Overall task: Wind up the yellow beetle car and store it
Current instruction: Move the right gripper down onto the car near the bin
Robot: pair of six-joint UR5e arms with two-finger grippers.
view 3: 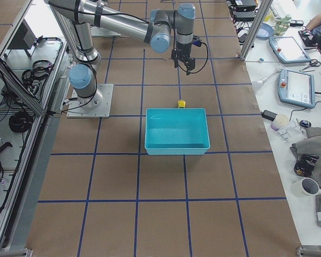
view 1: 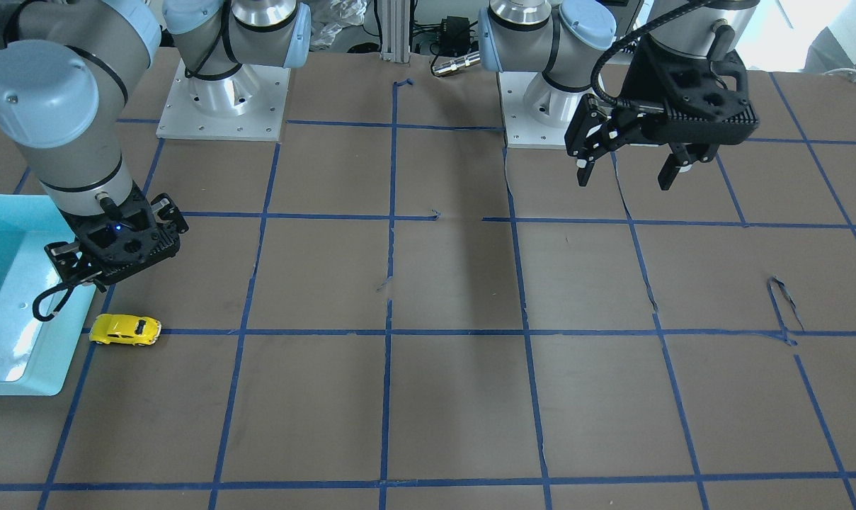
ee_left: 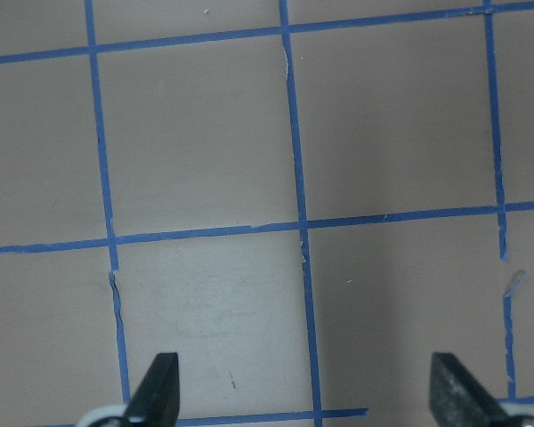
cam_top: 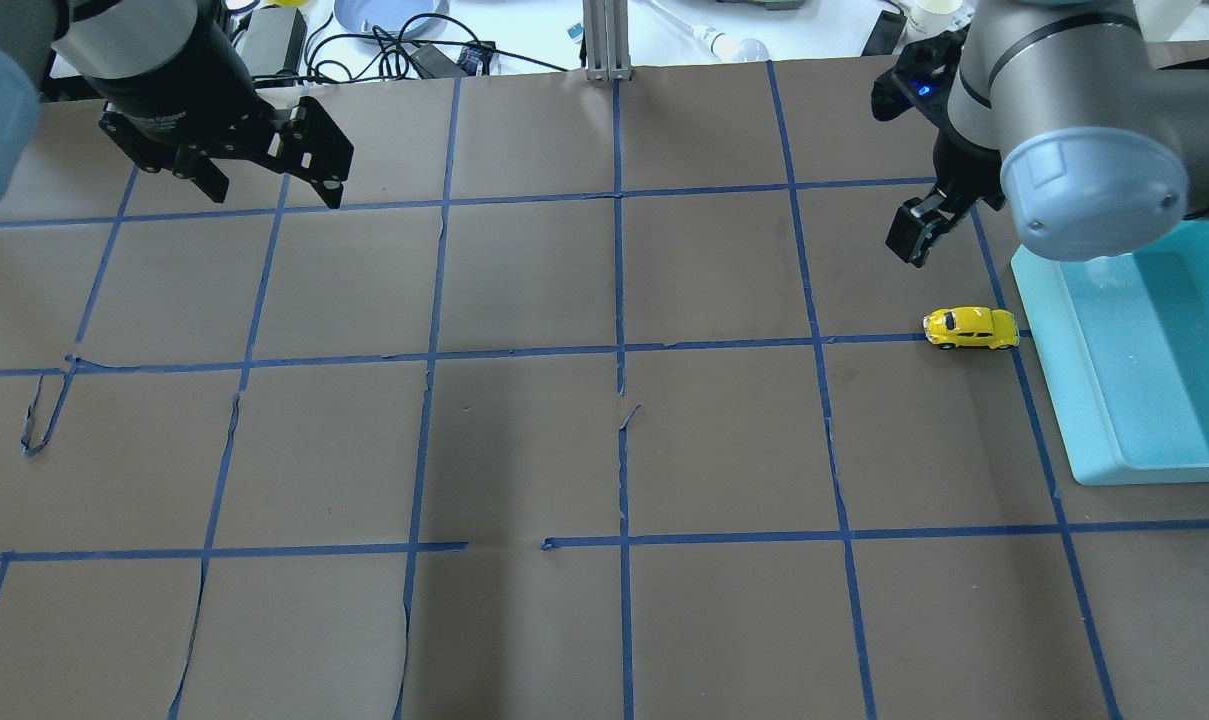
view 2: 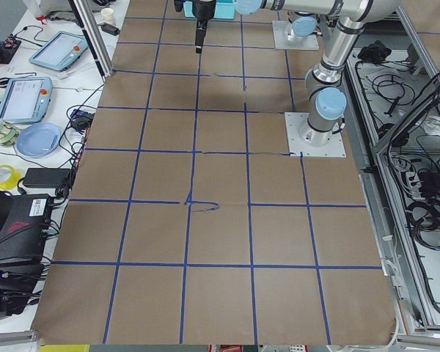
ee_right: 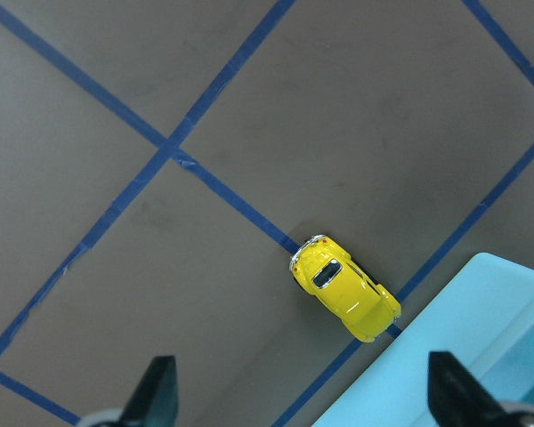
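The yellow beetle car [cam_top: 971,328] stands on its wheels on the brown table, on a blue tape line right beside the bin's wall. It also shows in the front view [view 1: 125,330], the right-side view [view 3: 181,103] and the right wrist view [ee_right: 345,287]. My right gripper [ee_right: 303,396] is open and empty. It hovers above the table a short way from the car, without touching it [cam_top: 914,235]. My left gripper [cam_top: 274,190] is open and empty, high over the other end of the table [view 1: 626,176], with only paper under it [ee_left: 304,391].
A turquoise bin [cam_top: 1094,420] stands at the table's right end, also in the front view [view 1: 24,368] and the right-side view [view 3: 176,147]. The arm bases [view 1: 222,99] [view 1: 541,106] are bolted on. The brown paper has small tears [cam_top: 39,420]. Cables and dishes [cam_top: 384,20] lie past the far edge.
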